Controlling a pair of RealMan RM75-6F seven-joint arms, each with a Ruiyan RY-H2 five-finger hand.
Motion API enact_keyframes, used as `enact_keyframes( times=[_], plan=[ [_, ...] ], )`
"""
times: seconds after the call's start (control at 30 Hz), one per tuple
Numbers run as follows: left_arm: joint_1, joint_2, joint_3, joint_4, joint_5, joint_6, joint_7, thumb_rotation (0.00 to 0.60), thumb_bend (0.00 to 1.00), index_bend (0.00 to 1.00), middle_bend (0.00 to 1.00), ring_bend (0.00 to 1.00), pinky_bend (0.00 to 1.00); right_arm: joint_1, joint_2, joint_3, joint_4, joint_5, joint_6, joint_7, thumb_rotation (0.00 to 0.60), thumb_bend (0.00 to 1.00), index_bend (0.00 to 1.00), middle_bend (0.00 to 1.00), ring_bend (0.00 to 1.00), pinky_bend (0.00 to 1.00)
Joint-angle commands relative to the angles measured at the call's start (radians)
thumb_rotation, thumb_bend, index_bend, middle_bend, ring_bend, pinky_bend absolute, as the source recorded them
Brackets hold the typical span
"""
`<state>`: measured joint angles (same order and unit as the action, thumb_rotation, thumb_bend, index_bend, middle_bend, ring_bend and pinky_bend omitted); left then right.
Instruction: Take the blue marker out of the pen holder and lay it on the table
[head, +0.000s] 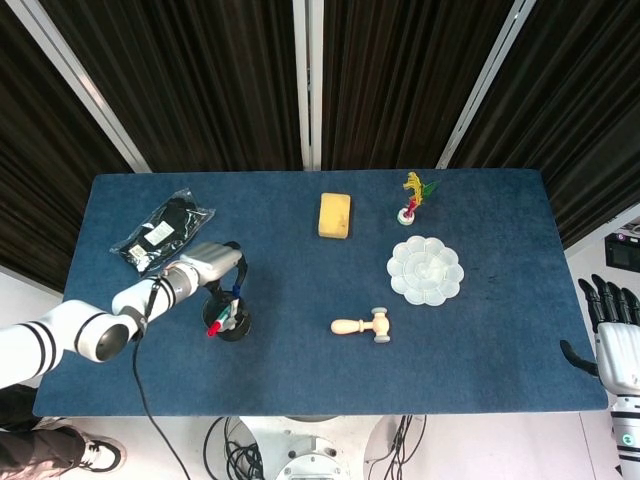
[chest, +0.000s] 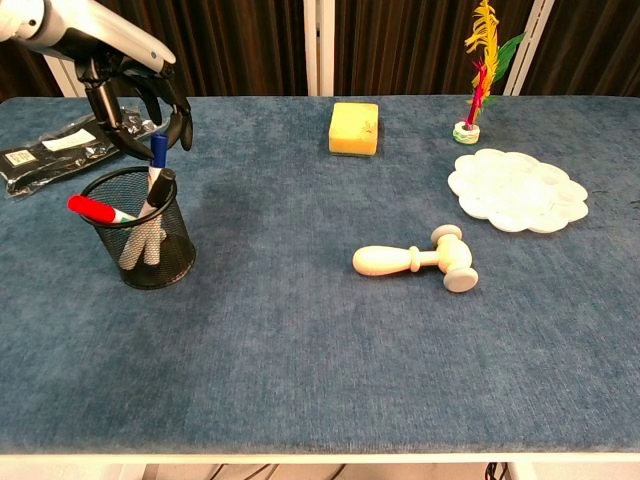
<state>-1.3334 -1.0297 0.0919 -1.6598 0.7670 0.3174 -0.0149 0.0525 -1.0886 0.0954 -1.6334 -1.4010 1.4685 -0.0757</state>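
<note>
A black mesh pen holder (chest: 152, 250) stands at the left of the table, also in the head view (head: 232, 325). From it stick up a blue marker (chest: 158, 152), a red-capped marker (chest: 93, 209) and a black-capped one (chest: 161, 186). My left hand (chest: 135, 98) hovers just above and behind the holder, its dark fingers (chest: 182, 125) curled down and apart around the blue cap; no finger plainly presses on it. In the head view the left hand (head: 210, 264) lies over the holder's far rim. My right hand (head: 615, 340) hangs off the table's right edge, fingers stretched out, holding nothing.
A black packet (chest: 60, 148) lies behind the holder at far left. A yellow sponge (chest: 354, 128) sits at the back centre, a feather shuttlecock (chest: 476, 70) and a white palette (chest: 516, 190) at the right, and a wooden mallet (chest: 415, 260) in the middle.
</note>
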Motion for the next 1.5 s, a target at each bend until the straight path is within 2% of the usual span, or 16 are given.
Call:
enact_keyframes(
  times=[0.03,0.23,0.47,0.8,0.97,1.07,1.27,1.37,1.5],
  plan=[
    [0.002,0.005,-0.005,-0.003,0.003,-0.002,-0.008,0.6,0.34,0.56,0.25,0.04,0.17,0.0,0.001,0.0,-0.001,0.0,0.0,0.0,0.6,0.18,0.0,0.0,0.0,0.0],
    [0.016,0.045,-0.04,-0.028,0.021,-0.025,-0.049,0.6,0.34,0.57,0.25,0.04,0.18,-0.001,0.002,0.001,-0.005,-0.003,0.004,-0.002,0.6,0.18,0.0,0.0,0.0,0.0],
    [0.033,0.145,-0.079,-0.111,0.052,-0.011,-0.074,0.6,0.34,0.58,0.26,0.06,0.2,-0.005,0.006,0.002,-0.015,-0.014,0.021,-0.003,0.6,0.18,0.0,0.0,0.0,0.0],
    [0.136,0.347,-0.178,-0.261,0.117,0.127,-0.126,0.6,0.34,0.59,0.27,0.07,0.21,-0.014,0.011,0.003,-0.028,-0.025,0.046,-0.018,0.6,0.18,0.0,0.0,0.0,0.0],
    [0.211,0.392,-0.211,-0.271,0.153,0.165,-0.173,0.6,0.34,0.6,0.28,0.08,0.21,-0.013,0.009,0.002,-0.029,-0.026,0.044,-0.023,0.6,0.18,0.0,0.0,0.0,0.0],
    [0.236,0.384,-0.204,-0.231,0.143,0.138,-0.185,0.6,0.33,0.6,0.28,0.08,0.21,-0.011,0.007,-0.001,-0.031,-0.028,0.037,-0.027,0.6,0.18,0.0,0.0,0.0,0.0],
    [0.259,0.311,-0.167,-0.115,0.123,0.091,-0.163,0.6,0.33,0.6,0.28,0.08,0.21,-0.01,0.007,-0.004,-0.036,-0.03,0.034,-0.035,0.6,0.18,0.0,0.0,0.0,0.0],
    [0.256,0.273,-0.134,-0.065,0.112,0.069,-0.126,0.6,0.33,0.6,0.28,0.08,0.2,-0.01,0.007,-0.003,-0.039,-0.027,0.035,-0.041,0.6,0.18,0.0,0.0,0.0,0.0],
    [0.235,0.209,-0.063,0.0,0.079,0.067,-0.035,0.6,0.33,0.6,0.28,0.08,0.2,-0.009,0.004,-0.002,-0.041,-0.021,0.03,-0.049,0.6,0.18,0.0,0.0,0.0,0.0]
  ],
)
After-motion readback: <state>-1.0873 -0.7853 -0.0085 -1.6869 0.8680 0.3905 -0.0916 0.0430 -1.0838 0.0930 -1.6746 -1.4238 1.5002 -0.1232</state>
